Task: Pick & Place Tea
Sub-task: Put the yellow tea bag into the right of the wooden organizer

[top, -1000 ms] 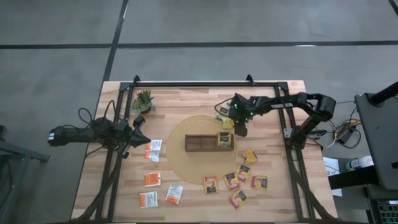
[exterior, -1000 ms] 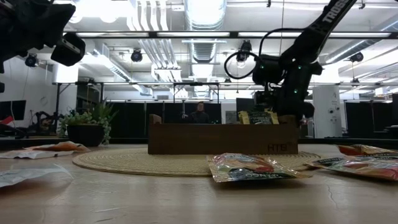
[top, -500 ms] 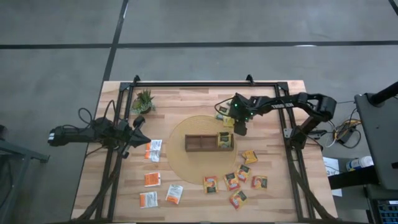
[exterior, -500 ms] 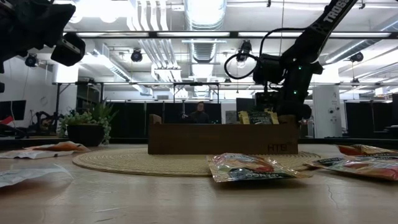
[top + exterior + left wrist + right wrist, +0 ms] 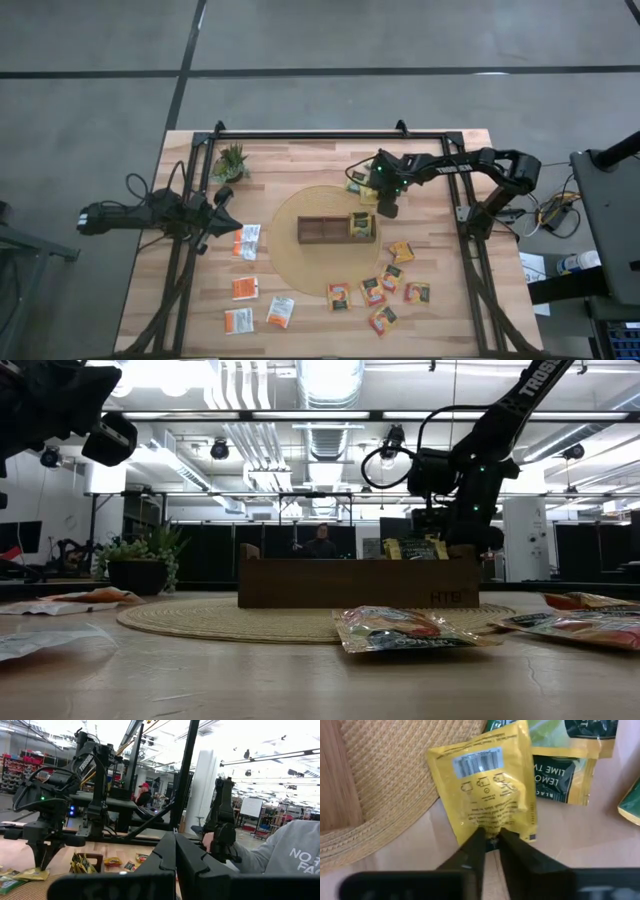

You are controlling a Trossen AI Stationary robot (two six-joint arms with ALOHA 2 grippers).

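The right gripper (image 5: 490,839) has its fingers pinched on the lower edge of a yellow tea sachet (image 5: 487,790), which lies at the rim of the round woven mat (image 5: 385,780), just beside the divided wooden tray (image 5: 336,228); gripping the edge probably suits so flat a packet. Other green-yellow sachets (image 5: 565,767) touch it on one side and could be dragged along; the left gripper (image 5: 222,197), clenched empty, waits well apart near the potted plant (image 5: 231,160).

Light's even over my table (image 5: 300,320) from above, shadows soft & short. Low view: ceiling lamps (image 5: 330,375) blow out to white glare, my arms go near silhouette, the nearest sachet (image 5: 410,630) is soft. Left wrist view bright w/ washed-out ceiling. Right wrist view warm; the yellow sachet (image 5: 485,785) sharp, fingers (image 5: 470,855) blurred.
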